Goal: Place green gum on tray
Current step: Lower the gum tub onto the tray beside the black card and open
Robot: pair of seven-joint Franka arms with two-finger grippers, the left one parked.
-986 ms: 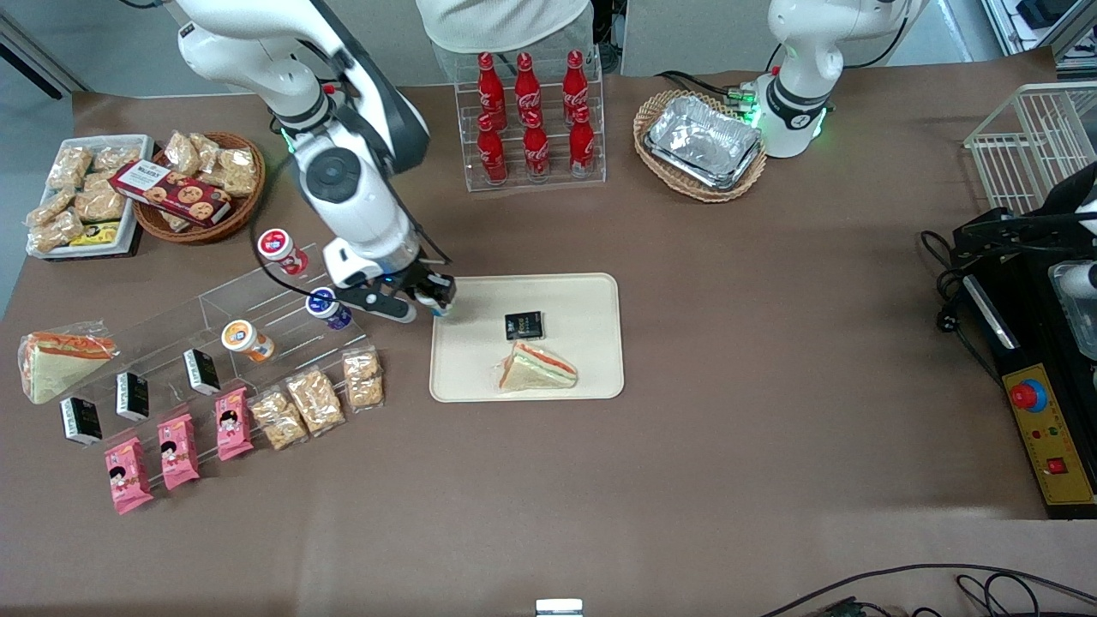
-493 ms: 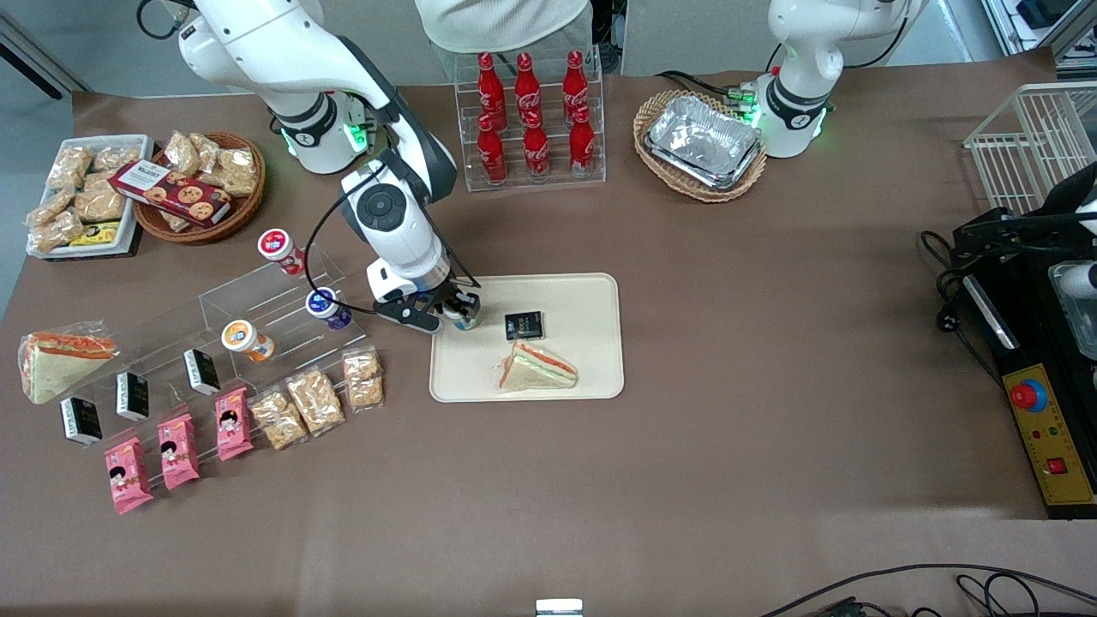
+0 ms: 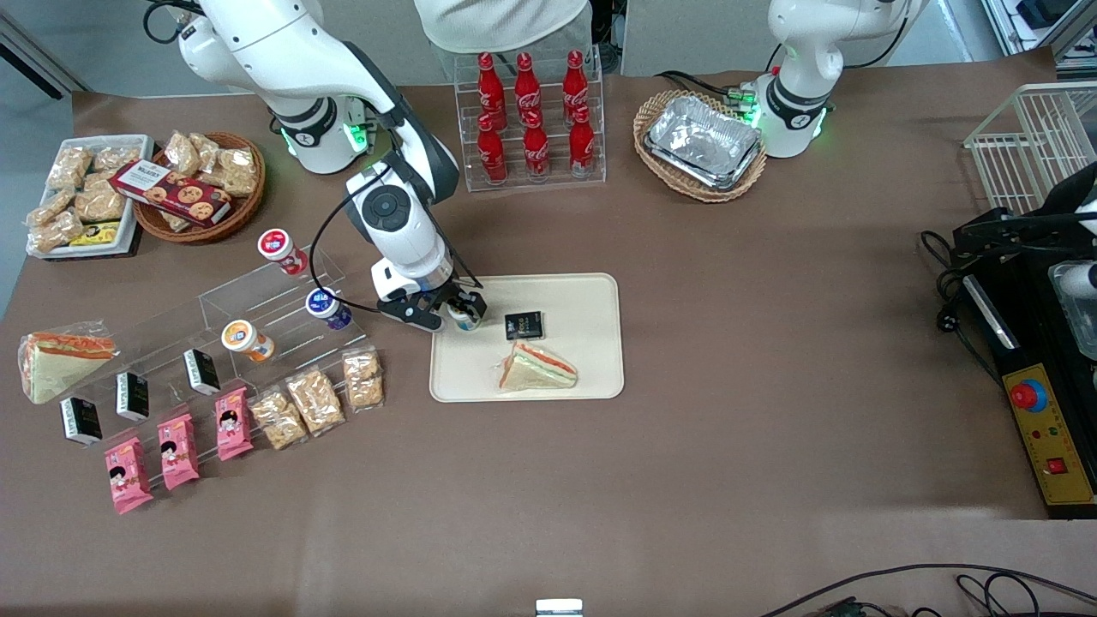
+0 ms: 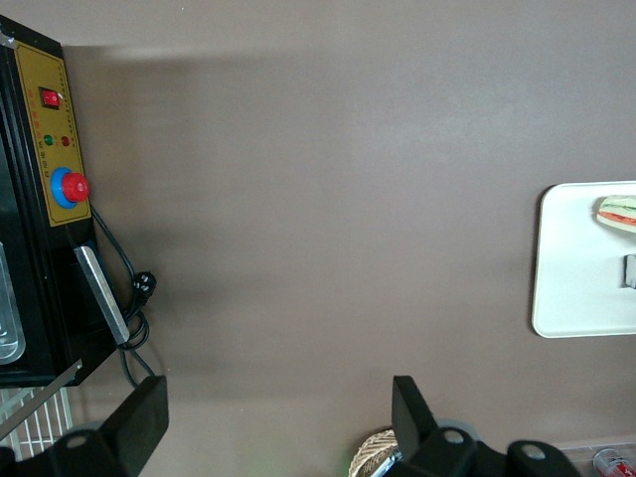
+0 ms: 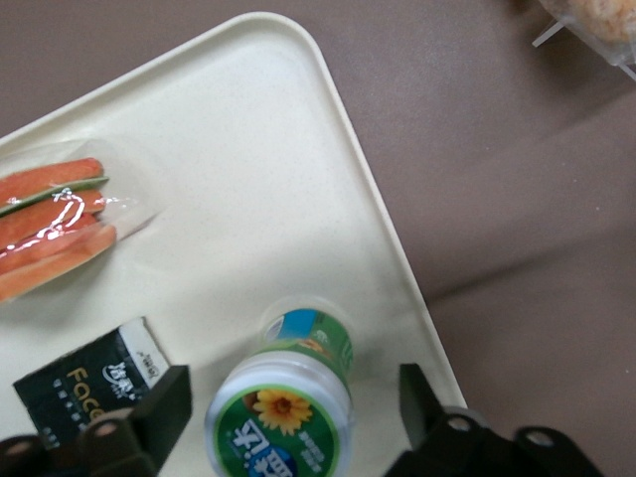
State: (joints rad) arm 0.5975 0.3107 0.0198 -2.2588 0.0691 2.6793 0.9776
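The green gum (image 3: 464, 318) stands on the cream tray (image 3: 587, 296), near the tray's corner toward the working arm's end of the table. Its white lid with green label shows in the right wrist view (image 5: 281, 422), its base resting on the tray (image 5: 248, 149). My right gripper (image 3: 465, 310) is right above it, open: the two fingers (image 5: 164, 402) stand on either side of the bottle with a gap on each side. The tray's other end shows in the left wrist view (image 4: 571, 258).
A wrapped sandwich (image 3: 537, 367) and a black packet (image 3: 524, 325) lie on the tray beside the gum. A clear rack holds a blue-lidded bottle (image 3: 326, 307), a red-lidded one (image 3: 278, 248) and an orange-lidded one (image 3: 244, 338). Snack bags (image 3: 362, 377) lie nearby.
My gripper has carried the green gum from the tray's edge further onto the tray and lowered it. The fingers now stand apart from the bottle.
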